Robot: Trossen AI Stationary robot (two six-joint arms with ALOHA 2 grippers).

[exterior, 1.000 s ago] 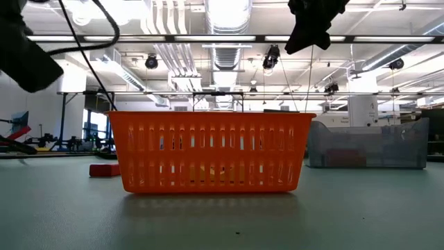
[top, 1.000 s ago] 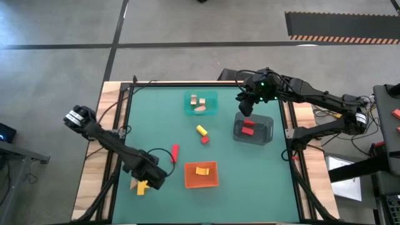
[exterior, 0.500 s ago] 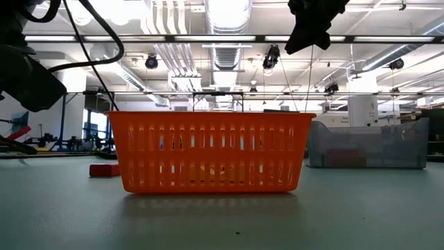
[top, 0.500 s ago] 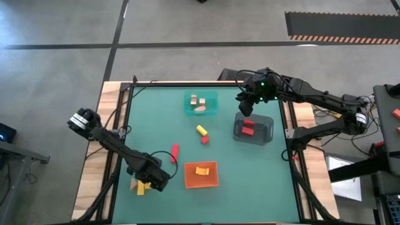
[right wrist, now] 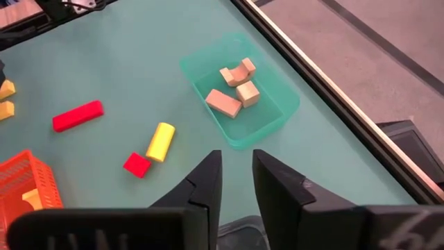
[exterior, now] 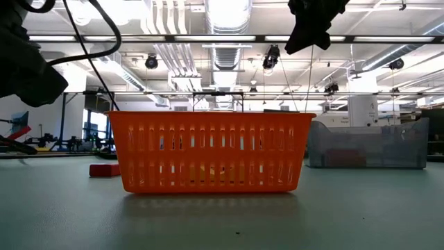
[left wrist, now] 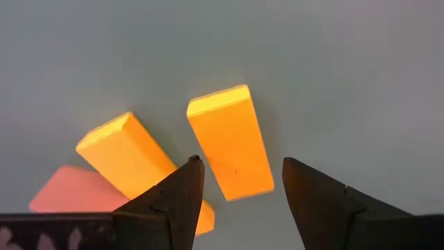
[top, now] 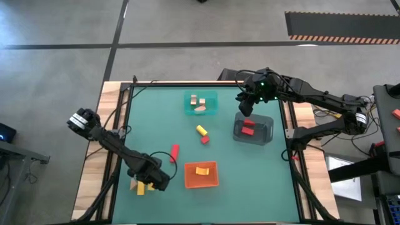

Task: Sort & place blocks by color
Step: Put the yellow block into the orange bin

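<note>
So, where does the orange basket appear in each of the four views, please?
High view: the orange basket sits near the table's front edge, about mid-width, a yellow block inside it.
Low view: it fills the centre, seen side-on.
Left wrist view: not in it.
Right wrist view: only a corner shows at the picture's edge.
Shared landmark: the red bar lying beside the basket, also seen low and from the right wrist.

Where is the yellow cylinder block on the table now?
In the high view the yellow cylinder block lies on the green table near its middle, just beside the small red cube, between the teal tray and the orange basket.
</note>
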